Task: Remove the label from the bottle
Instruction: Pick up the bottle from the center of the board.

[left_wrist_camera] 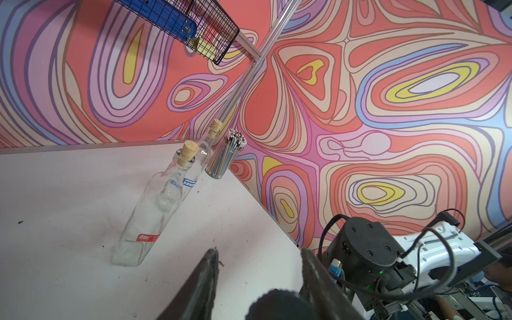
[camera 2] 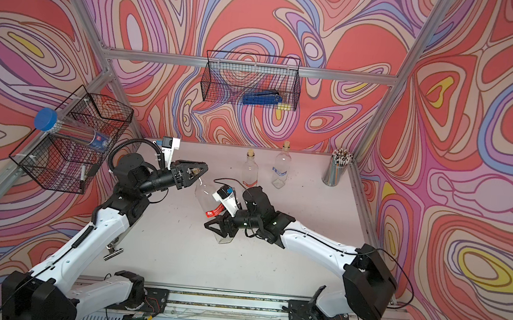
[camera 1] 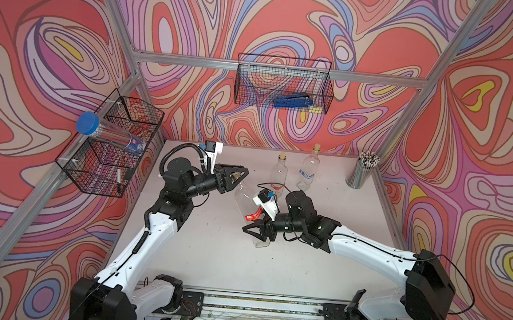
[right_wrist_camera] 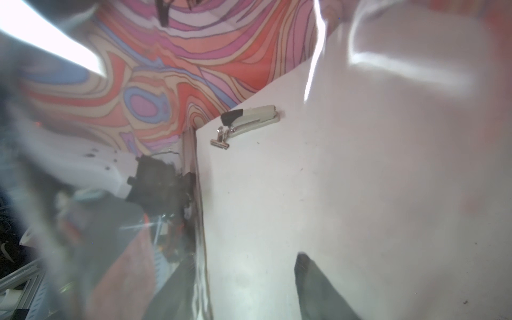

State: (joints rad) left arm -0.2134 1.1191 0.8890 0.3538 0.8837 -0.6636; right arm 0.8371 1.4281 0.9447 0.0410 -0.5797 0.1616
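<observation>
Glass bottle [camera 1: 243, 198] leans over the surface [camera 1: 207, 258], right tool [camera 1: 256, 234] pinching its lower body just beside the red label [camera 1: 252, 215]. Left tool [camera 1: 242, 176] sits at its top end; grip there unclear. Uneven pulling may slip the slick glass free.

Ctr: tilted bottle [camera 1: 245, 199]; 2 bottles [camera 1: 278, 173] + pencil cup [camera 1: 359, 175] behind.

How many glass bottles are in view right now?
3. Two corked ones stand at the back of the table: red-label bottle and blue-label bottle. The tilted bottle is held by the right gripper. None seems hidden. Blue-capped tube not counted.
</observation>
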